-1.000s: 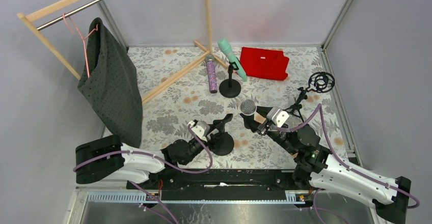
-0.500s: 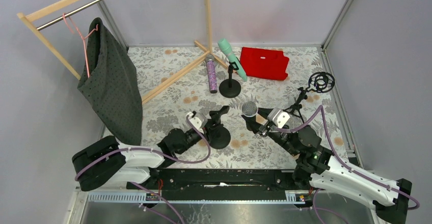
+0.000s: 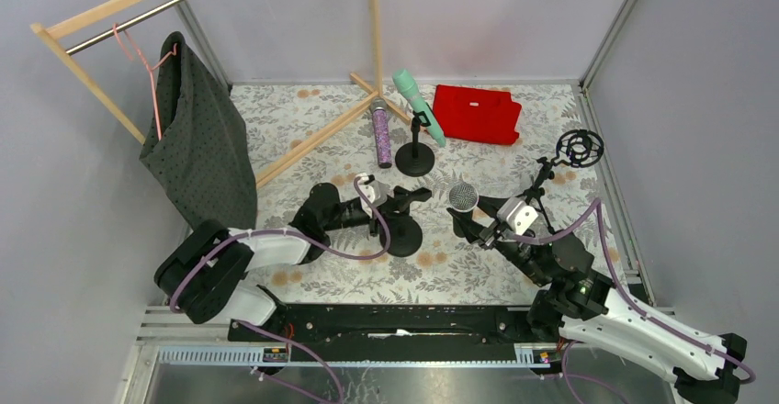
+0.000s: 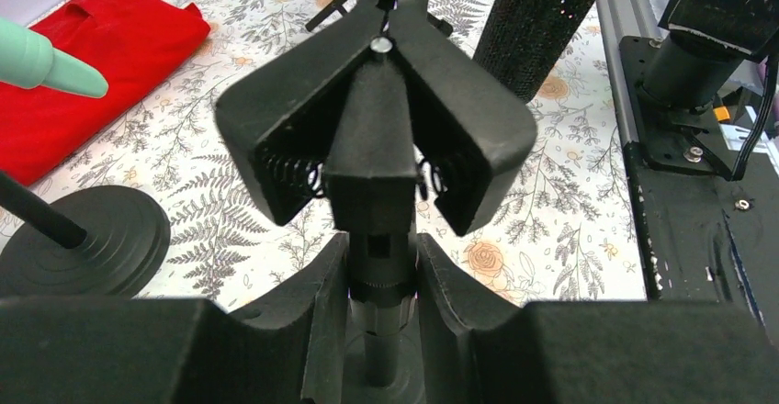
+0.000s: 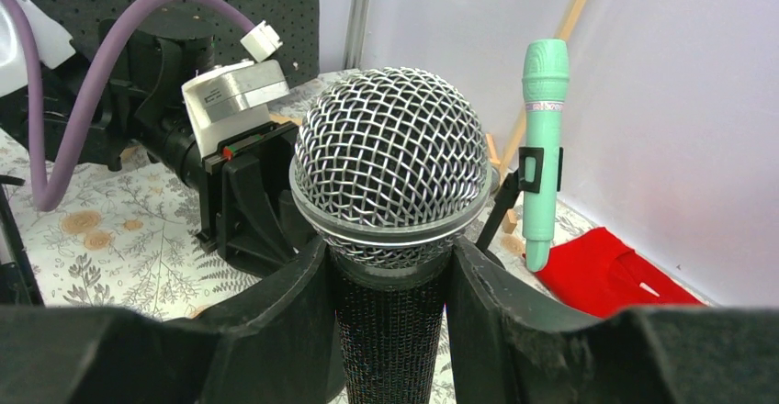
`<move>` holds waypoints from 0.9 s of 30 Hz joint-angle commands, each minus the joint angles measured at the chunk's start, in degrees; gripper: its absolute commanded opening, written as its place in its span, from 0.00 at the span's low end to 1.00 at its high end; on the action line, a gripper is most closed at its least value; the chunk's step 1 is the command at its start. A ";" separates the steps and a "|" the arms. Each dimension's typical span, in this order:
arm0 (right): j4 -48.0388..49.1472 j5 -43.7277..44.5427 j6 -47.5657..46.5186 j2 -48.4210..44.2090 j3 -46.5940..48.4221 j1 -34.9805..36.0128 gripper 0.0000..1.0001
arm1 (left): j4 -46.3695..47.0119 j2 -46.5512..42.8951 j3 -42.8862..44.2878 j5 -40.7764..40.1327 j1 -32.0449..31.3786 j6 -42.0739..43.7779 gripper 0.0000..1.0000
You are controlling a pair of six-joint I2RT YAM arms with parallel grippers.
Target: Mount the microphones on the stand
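My right gripper (image 3: 475,223) is shut on the black microphone with the silver mesh head (image 3: 462,196), holding it off the table; in the right wrist view my fingers (image 5: 289,303) clamp its body just below the head (image 5: 390,174). My left gripper (image 3: 384,207) is shut on the post of a black stand (image 3: 404,236); its spring clip (image 4: 377,138) is just above my gripper (image 4: 379,275). The black microphone is just right of that clip. The mint-green microphone (image 3: 418,106) sits clipped in a far stand (image 3: 415,159). The glittery purple microphone (image 3: 381,138) lies on the table.
A third stand with a round shock mount (image 3: 579,147) is at the right. A red cloth (image 3: 478,113) lies at the back. A wooden clothes rack (image 3: 312,138) with a dark garment (image 3: 197,151) fills the left. Walls enclose the floral table.
My left arm has swung round and carried the stand away from the near edge. My right gripper has moved the black microphone a little to the right.
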 commanded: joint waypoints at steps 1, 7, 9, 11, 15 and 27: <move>-0.24 1.30 -0.10 -0.40 3.10 0.28 0.00 | -3.12 2.25 1.30 6.06 1.80 4.23 0.24; -0.73 2.01 -0.37 -0.82 3.08 0.28 0.00 | 4.05 0.35 -3.67 -2.30 1.85 0.36 0.45; -0.48 2.16 -0.45 -0.70 2.95 0.28 0.00 | 4.06 -0.43 -4.45 -4.29 1.87 -0.26 0.51; -0.28 2.16 -0.45 -0.43 2.96 0.28 0.00 | 5.53 -1.43 -5.76 -6.75 1.83 -1.67 0.64; -0.26 1.86 -0.45 0.07 2.99 0.28 0.00 | 6.93 -5.23 -8.54 -10.49 1.88 -1.87 0.89; -1.51 0.72 -0.72 0.96 4.33 0.28 0.00 | 0.04 -29.58 -12.03 -28.25 1.83 -7.98 0.99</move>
